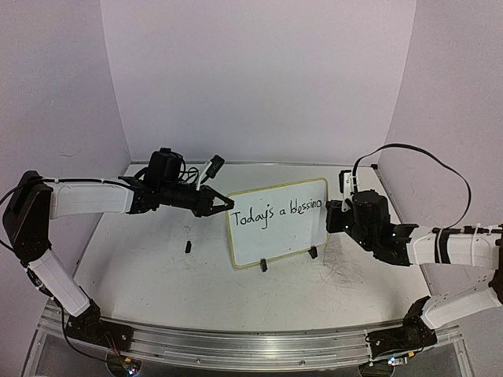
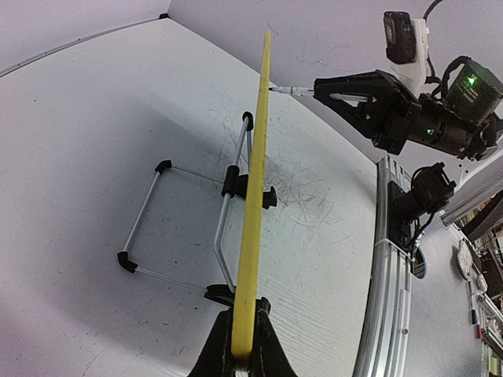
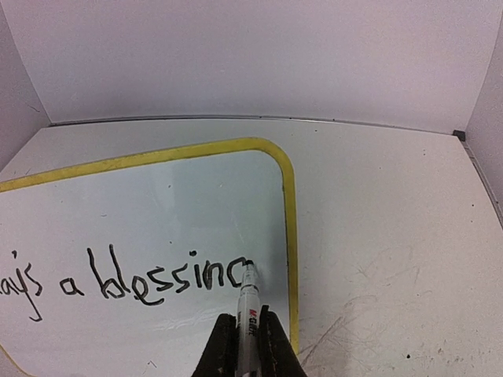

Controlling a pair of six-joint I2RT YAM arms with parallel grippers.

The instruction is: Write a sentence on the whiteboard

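A: Whereabouts of the whiteboard (image 1: pixel 279 236)?
B: Standing upright mid-table (image 1: pixel 141 267) on black clip feet (image 1: pixel 264 265), left edge pinched tight in the left gripper (image 1: pixel 224 203)
A: And the right gripper (image 3: pixel 246 349)?
B: Clamped around a marker (image 3: pixel 249 302), tip touching the sentence (image 1: pixel 277 213) at its last letter (half-formed), beside the yellow rim (image 3: pixel 291 236)

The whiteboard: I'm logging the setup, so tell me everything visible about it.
The whiteboard is a small white panel with rounded corners and a thin yellow rim. It stands near-upright on the table, held by black clip feet and a wire stand behind. The left tool clamps its left edge. Black lettering reads "Today's a blessin" plus an unfinished letter, where the marker tip in the right tool touches it.
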